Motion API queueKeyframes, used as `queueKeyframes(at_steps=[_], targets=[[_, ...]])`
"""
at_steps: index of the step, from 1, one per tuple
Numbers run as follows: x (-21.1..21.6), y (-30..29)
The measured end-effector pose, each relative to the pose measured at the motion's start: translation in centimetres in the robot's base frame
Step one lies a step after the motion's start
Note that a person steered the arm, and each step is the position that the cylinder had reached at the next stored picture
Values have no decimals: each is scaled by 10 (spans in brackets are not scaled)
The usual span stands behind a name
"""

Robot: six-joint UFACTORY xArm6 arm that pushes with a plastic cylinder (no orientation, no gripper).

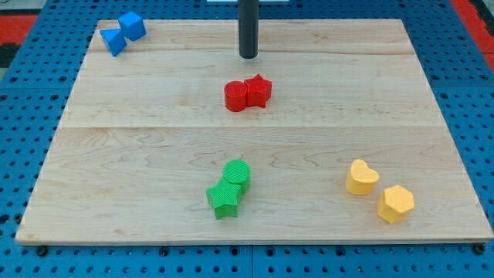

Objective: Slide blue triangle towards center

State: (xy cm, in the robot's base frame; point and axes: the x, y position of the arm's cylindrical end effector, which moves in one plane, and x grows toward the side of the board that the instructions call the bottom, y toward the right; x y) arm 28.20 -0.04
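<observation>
The blue triangle [113, 42] lies at the board's top left corner, touching a blue cube [132, 25] just to its upper right. My tip [248, 55] stands near the view's top centre, far to the right of the blue triangle and a little above the red blocks. It touches no block.
A red cylinder [235, 96] and red star [258, 90] sit together below my tip. A green cylinder [237, 172] and green star [224, 199] lie at bottom centre. A yellow heart [360, 177] and yellow hexagon [396, 204] lie at bottom right. The wooden board [116, 154] rests on blue pegboard.
</observation>
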Motion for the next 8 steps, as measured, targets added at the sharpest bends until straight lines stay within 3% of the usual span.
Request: queueKeyframes(at_steps=[3,4,5,8], targets=[[3,28],[-24,29],[-71,-3],[-89,-69]])
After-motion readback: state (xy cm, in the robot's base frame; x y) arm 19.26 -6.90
